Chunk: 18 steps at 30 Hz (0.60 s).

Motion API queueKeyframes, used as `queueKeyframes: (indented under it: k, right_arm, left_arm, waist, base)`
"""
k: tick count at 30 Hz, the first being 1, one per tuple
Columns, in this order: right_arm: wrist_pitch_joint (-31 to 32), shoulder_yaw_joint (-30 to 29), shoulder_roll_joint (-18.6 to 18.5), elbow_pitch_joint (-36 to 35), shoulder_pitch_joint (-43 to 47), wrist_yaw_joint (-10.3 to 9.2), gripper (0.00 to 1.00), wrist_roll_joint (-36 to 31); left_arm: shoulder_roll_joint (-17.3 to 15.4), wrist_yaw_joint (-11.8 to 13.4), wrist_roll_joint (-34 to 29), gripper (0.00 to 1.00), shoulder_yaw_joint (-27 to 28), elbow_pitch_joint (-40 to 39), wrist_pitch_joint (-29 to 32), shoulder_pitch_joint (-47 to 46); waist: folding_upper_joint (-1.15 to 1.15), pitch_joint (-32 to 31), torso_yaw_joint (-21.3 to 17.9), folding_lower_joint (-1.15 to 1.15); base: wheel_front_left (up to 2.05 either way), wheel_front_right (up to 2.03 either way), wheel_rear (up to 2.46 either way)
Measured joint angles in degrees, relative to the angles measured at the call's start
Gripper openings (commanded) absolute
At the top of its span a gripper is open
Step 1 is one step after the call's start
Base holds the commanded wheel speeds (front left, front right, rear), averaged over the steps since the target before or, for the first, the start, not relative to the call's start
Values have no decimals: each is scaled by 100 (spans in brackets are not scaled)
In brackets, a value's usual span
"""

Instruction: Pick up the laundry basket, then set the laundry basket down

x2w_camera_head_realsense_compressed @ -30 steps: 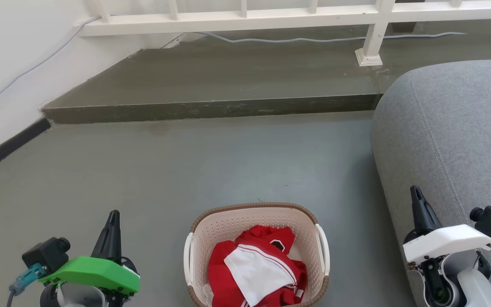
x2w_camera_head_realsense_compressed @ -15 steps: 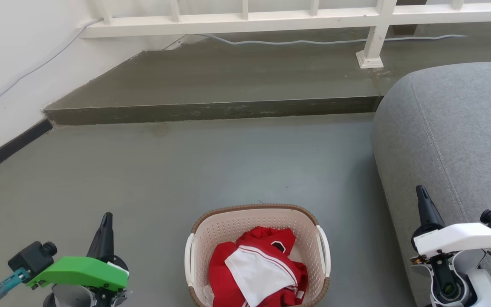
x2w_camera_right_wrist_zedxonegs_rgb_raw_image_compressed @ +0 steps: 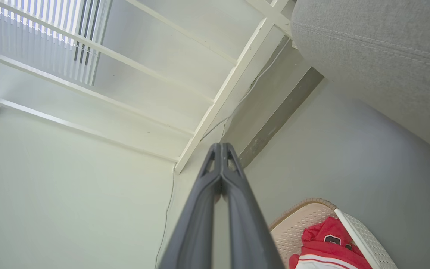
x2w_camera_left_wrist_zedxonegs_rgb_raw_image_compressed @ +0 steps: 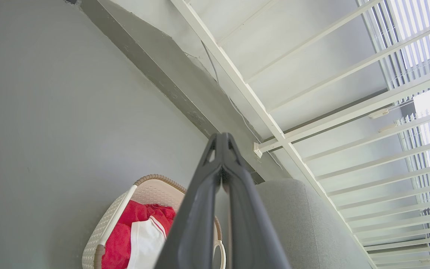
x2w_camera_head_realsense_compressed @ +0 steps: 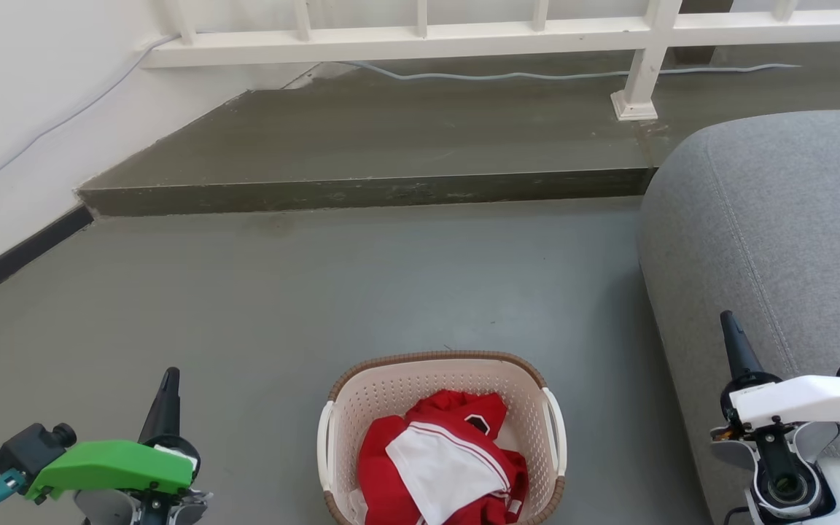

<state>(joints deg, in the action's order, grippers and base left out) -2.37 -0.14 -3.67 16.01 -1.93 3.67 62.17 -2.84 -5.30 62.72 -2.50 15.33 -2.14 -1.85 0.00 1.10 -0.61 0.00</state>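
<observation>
The laundry basket [x2w_camera_head_realsense_compressed: 362,397] stands on the grey floor at the bottom centre of the head view, cream with a brown rim and white side handles, holding red and white clothes [x2w_camera_head_realsense_compressed: 438,463]. My left gripper [x2w_camera_head_realsense_compressed: 169,379] is shut and empty, well to the basket's left. Over by the sofa's edge, far right of the basket, my right gripper [x2w_camera_head_realsense_compressed: 728,322] is shut on nothing. The left wrist view shows the basket [x2w_camera_left_wrist_zedxonegs_rgb_raw_image_compressed: 110,224] below its closed fingers [x2w_camera_left_wrist_zedxonegs_rgb_raw_image_compressed: 196,209]. In the right wrist view the basket [x2w_camera_right_wrist_zedxonegs_rgb_raw_image_compressed: 368,239] lies at the lower right, beside the closed fingers [x2w_camera_right_wrist_zedxonegs_rgb_raw_image_compressed: 200,209].
A grey sofa [x2w_camera_head_realsense_compressed: 777,219] fills the right side. A raised dark step [x2w_camera_head_realsense_compressed: 362,191] crosses the floor ahead, with a white railing [x2w_camera_head_realsense_compressed: 420,36] and a cable [x2w_camera_head_realsense_compressed: 507,73] behind it. A white wall with black skirting [x2w_camera_head_realsense_compressed: 12,255] runs along the left.
Both grippers have moved outward, farther from the basket. The basket stays on the floor; the camera has shifted slightly.
</observation>
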Motion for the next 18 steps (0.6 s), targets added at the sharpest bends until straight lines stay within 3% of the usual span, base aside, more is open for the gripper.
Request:
queueKeyframes:
  k: [18]
  right_arm:
    - [352, -315, 31, 5, -38, 136, 0, 1196]
  left_arm:
    - [14, -59, 1176, 0, 263, 44, 319, -57]
  waist:
    - [0, -41, 25, 0]
  base:
    - [0, 0, 0]
